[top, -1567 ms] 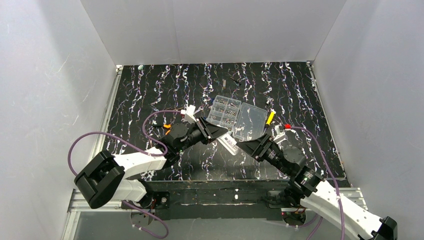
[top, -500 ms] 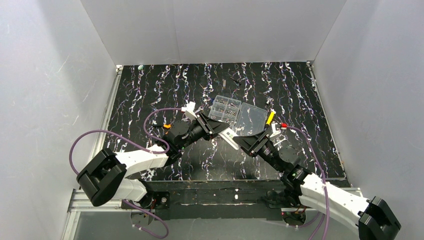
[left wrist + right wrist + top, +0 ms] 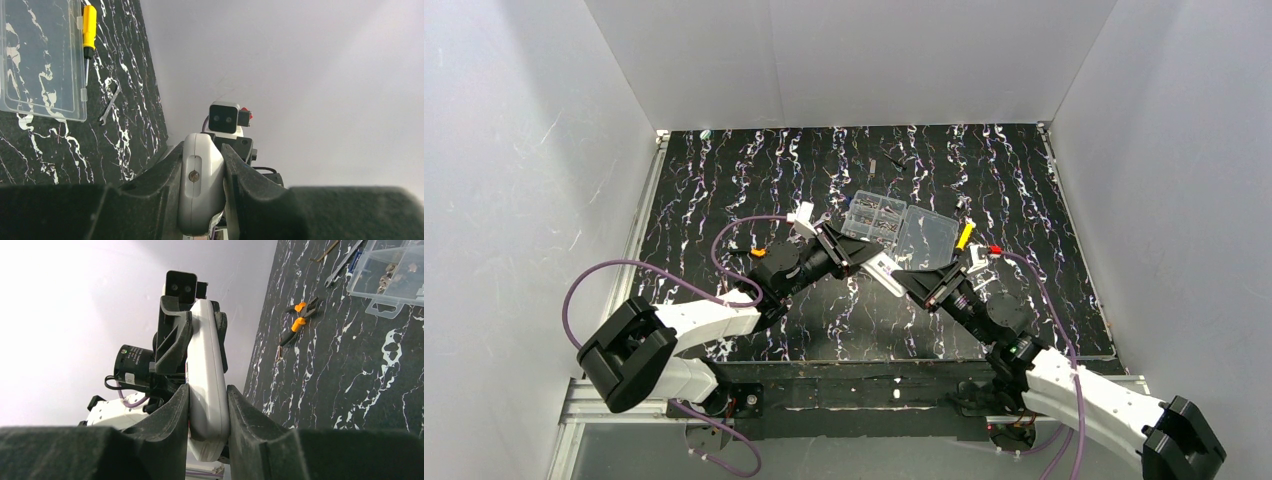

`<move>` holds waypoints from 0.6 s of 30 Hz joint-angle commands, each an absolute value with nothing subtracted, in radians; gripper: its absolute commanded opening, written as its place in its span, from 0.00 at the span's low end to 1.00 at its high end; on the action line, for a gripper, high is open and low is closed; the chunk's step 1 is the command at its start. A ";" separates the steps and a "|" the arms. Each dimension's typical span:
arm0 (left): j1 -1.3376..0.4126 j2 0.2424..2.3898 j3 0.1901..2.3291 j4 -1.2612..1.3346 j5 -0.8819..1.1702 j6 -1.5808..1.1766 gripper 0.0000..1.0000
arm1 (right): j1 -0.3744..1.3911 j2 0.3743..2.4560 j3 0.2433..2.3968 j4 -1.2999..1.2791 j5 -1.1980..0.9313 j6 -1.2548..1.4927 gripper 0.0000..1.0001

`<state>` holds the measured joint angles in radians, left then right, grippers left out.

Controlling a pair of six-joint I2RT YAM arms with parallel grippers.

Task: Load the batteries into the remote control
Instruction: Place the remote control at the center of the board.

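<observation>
The remote control [image 3: 886, 273] hangs in the air above the black marbled worktop [image 3: 724, 180], near the middle of the near half, held between the two arms. The left gripper [image 3: 869, 260] has its jaws clamped on one end of it. In the left wrist view the white body fills the gap between the two dark fingers [image 3: 160, 175]. The right gripper [image 3: 906, 284] reaches in from the opposite side and takes the other end. In the right wrist view its jaws press against both flat sides of the remote, with no gap showing. The remote is tilted, with its left-held end farther from the arm bases than its right-held end.

Just behind it on the worktop lies a clear plastic box [image 3: 871, 218], its lid [image 3: 924, 238] open flat beside it. A yellow screwdriver [image 3: 964, 236] lies just beside the lid, a small wrench [image 3: 109, 104] near that. Orange-handled pliers [image 3: 299, 315] lie on the worktop beyond the left arm.
</observation>
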<state>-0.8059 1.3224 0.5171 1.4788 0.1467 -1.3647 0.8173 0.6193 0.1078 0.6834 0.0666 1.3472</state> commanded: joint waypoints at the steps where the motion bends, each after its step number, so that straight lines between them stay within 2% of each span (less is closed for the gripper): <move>1: -0.809 1.320 0.529 1.540 0.162 -1.323 0.08 | 0.819 0.584 0.141 0.626 0.099 1.331 0.01; 7: -0.809 1.301 0.534 1.496 0.188 -1.297 0.41 | 0.818 0.526 0.145 0.552 0.125 1.309 0.01; 11: -0.810 1.264 0.533 1.430 0.191 -1.265 0.72 | 0.817 0.492 0.153 0.512 0.134 1.282 0.01; 14: -0.809 1.219 0.537 1.345 0.190 -1.215 0.92 | 0.816 0.467 0.160 0.475 0.145 1.258 0.01; 16: -0.808 1.178 0.541 1.261 0.190 -1.174 0.98 | 0.816 0.445 0.178 0.428 0.159 1.217 0.01; 18: -0.808 1.128 0.546 1.145 0.187 -1.121 0.98 | 0.816 0.425 0.239 0.303 0.185 1.135 0.01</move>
<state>-0.8074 1.2461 0.5171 1.2915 0.1741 -1.2423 0.8185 0.4652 0.1143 0.4217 0.1226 1.2625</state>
